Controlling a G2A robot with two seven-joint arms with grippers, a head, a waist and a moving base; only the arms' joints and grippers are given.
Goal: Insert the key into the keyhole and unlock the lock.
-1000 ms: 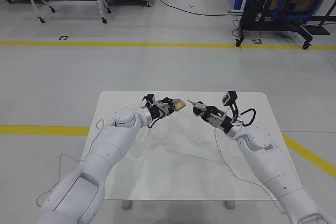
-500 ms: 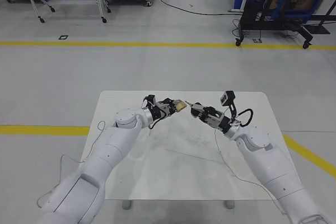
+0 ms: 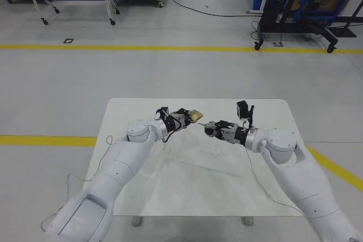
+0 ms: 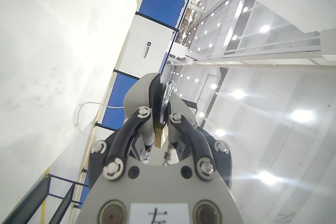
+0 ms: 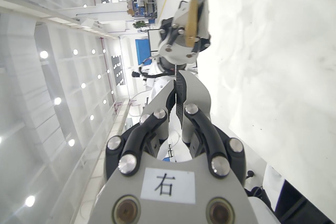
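A brass padlock is held above the table's far middle with my left gripper shut on it. In the left wrist view the brass body sits between the fingers and the steel shackle sticks out past them. My right gripper is just right of and nearer than the lock, shut on the thin key, whose tip points at the lock with a small gap. In the right wrist view the key shows edge-on beyond the closed gripper, with the padlock farther off.
The white table carries nothing else besides thin cables along both arms. A small black camera stands up from the right wrist. A yellow floor line runs past both sides of the table.
My right gripper has swung nearer and lower with the key, its wrist turned, so the key now sits just short of the lock. The left gripper with the padlock shifted slightly right.
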